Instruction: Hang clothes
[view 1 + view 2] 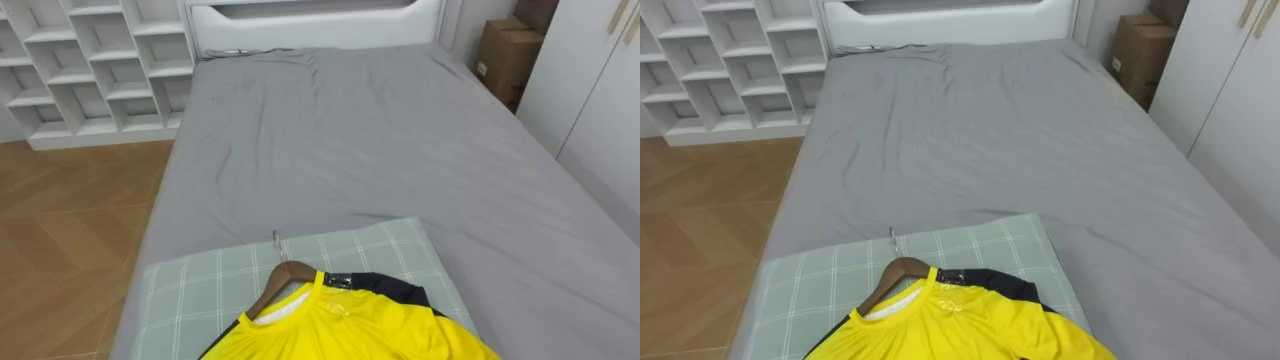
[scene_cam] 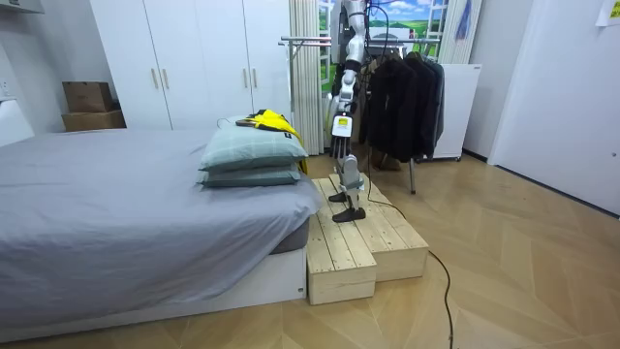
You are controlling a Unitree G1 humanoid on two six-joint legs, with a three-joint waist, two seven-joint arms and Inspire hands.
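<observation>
Bed [image 1: 400,140] with a grey sheet and white headboard [image 1: 310,18]. White cubby shelf [image 1: 90,60] stands left of the headboard on herringbone wood floor [image 1: 60,230]. White wardrobe doors [image 1: 590,100] on the right, cardboard box [image 1: 508,55] beside them. Wooden pallet platform [image 2: 368,242] sits against the bed's end. Bright window [image 2: 417,15] behind.

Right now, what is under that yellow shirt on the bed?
A pale green checked pillow lies under the yellow shirt, on a second pillow. A wooden hanger pokes from the collar; its arms are covered by the cloth.
</observation>
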